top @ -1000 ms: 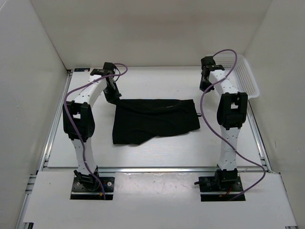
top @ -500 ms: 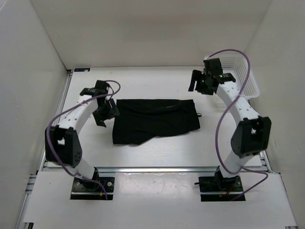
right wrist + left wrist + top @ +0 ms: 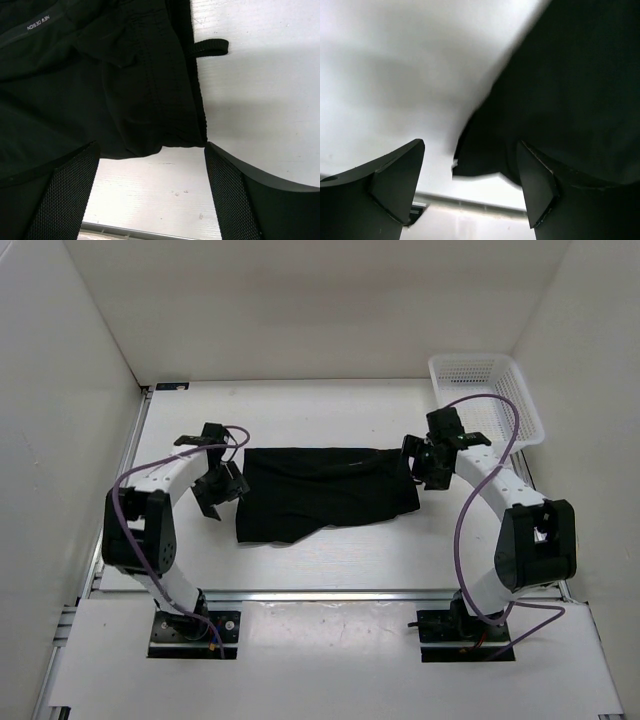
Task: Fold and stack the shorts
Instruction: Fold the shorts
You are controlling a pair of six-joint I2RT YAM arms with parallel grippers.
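Presently shorts lie flat on bench. Left claw gapes empty beside one end, right claw likewise opposite.

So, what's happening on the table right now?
The black shorts lie folded in half on the table, with nothing gripping them. The left gripper is at their left edge and the right gripper at their right edge. Both have their jaws open, and each wrist view shows the edge of the fabric between the fingers. The white basket sits in the far right corner, away from the shorts.
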